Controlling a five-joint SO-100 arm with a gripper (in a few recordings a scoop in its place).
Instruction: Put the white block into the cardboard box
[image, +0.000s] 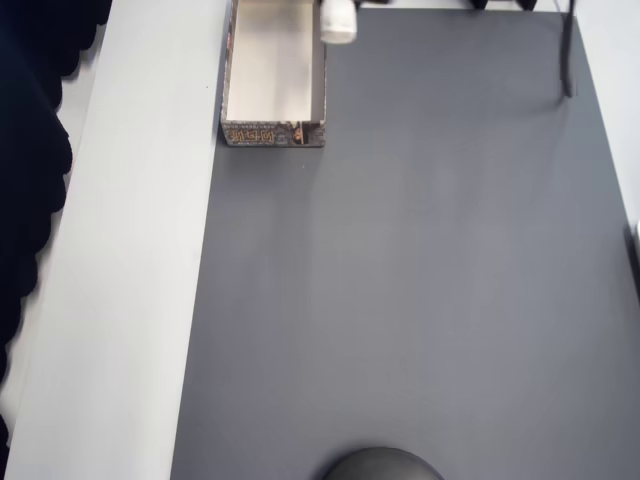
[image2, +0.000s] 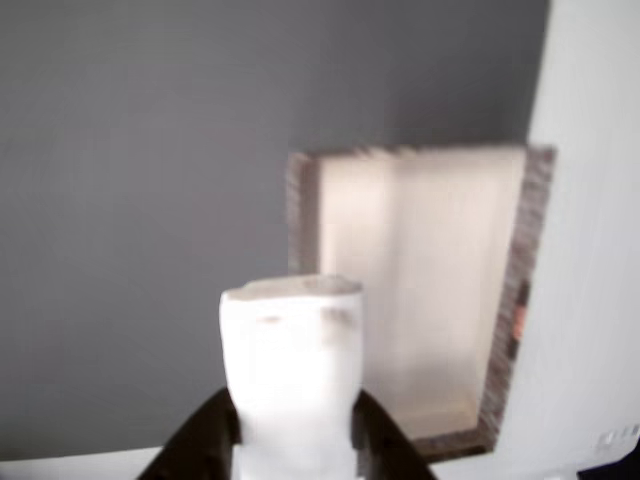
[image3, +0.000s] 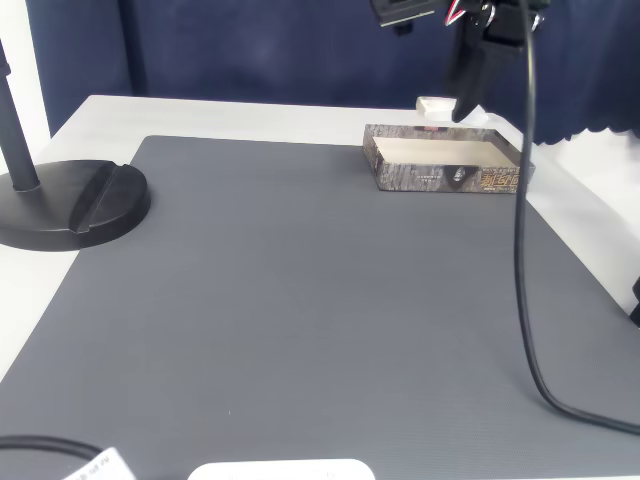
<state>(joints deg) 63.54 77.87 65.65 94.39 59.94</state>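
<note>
Overhead: the white block (image: 338, 20) hangs at the picture's 12 o'clock edge, over the right wall of the cardboard box (image: 273, 133), whose printed outer band is too small to read. Wrist view: the pincer (image2: 295, 430) is closed on the block's lower end, dark fingers (image2: 200, 440) against its two flanks; it looks rigid, light and smooth-skinned, so likely slippery, best gripped across those flat flanks. Fixed view: block held above the box's far rim at 1 o'clock on the grey tabletop (image3: 300, 300); wall lettering illegible.
</note>
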